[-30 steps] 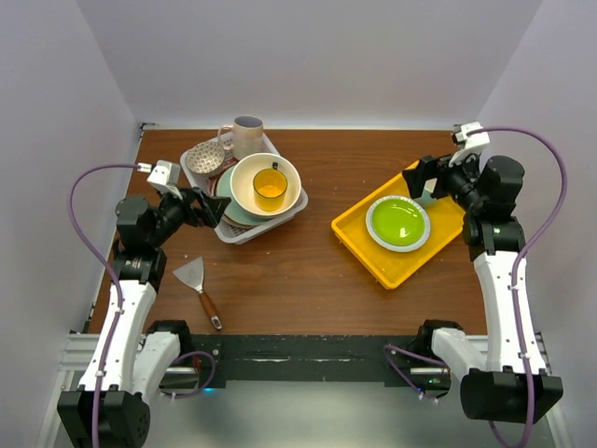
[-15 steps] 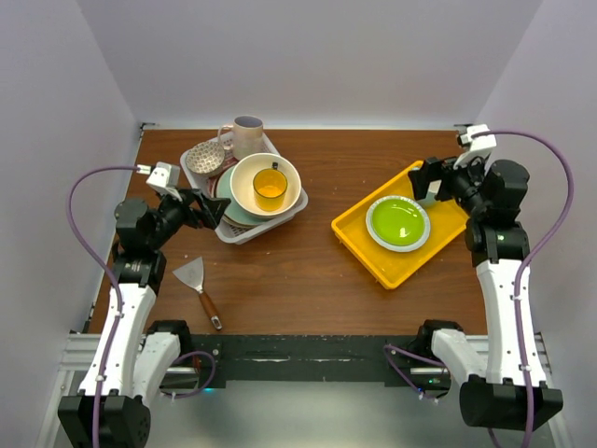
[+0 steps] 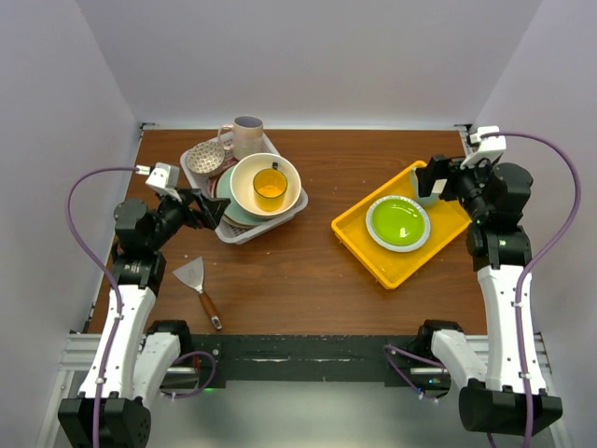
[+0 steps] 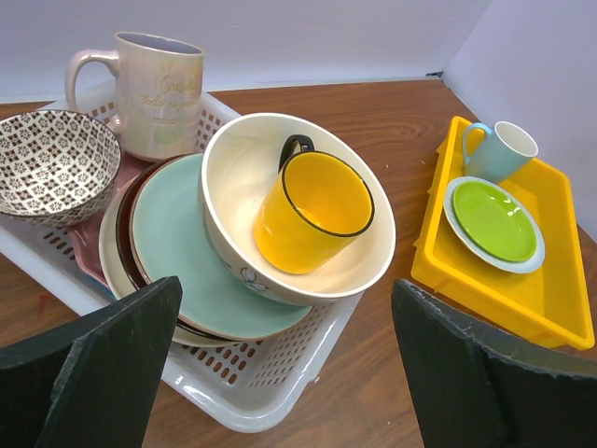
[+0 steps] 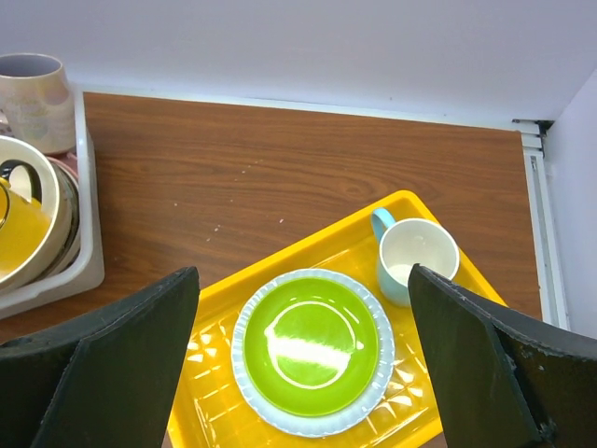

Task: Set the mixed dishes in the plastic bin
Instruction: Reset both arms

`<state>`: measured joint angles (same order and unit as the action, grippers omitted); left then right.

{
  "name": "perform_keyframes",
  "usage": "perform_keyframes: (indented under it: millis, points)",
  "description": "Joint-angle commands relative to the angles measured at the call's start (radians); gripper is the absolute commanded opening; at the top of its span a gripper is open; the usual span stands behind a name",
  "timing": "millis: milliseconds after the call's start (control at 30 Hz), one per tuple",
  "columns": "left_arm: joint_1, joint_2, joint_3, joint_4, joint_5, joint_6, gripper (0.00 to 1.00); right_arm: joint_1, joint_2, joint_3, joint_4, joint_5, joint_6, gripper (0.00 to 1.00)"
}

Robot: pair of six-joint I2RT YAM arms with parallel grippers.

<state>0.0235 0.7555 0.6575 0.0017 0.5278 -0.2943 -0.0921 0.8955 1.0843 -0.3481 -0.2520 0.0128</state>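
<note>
Brown wooden table (image 3: 317,271), white walls on three sides.

Left gripper (image 3: 213,209): jaws spread wide, nothing between them. It hangs just off the near-left rim of the plastic bin (image 4: 270,401) and faces the load. Right gripper (image 3: 432,177): also wide and empty, poised above the far edge of the yellow tray (image 3: 392,266).

We find the mixed dishes all inside the bin, at the far left of the table. The stack of plates (image 4: 177,252) lies flat on the floor, and the large cream bowl (image 4: 233,187) rests tilted on top of it. The yellow mug (image 4: 312,210) is nested in that bowl, presumably to save floor space. The patterned bowl (image 4: 51,163) and pinkish mug (image 4: 159,89) fill the far corner.

On the tray we note a lime-green plate (image 3: 397,222) and a cup (image 5: 417,257). A scraper (image 3: 194,275) lies on the wood near the left arm.

Our judgement: loading looks complete, and the empty jaws fit that.
</note>
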Motion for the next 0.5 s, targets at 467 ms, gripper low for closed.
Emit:
perform_keyframes:
  millis: [467]
  points:
    - [-0.005, -0.012, -0.004, 0.027, 0.006, 0.023, 1.00, -0.003, -0.018, 0.028, 0.006, 0.010, 0.007, 0.98]
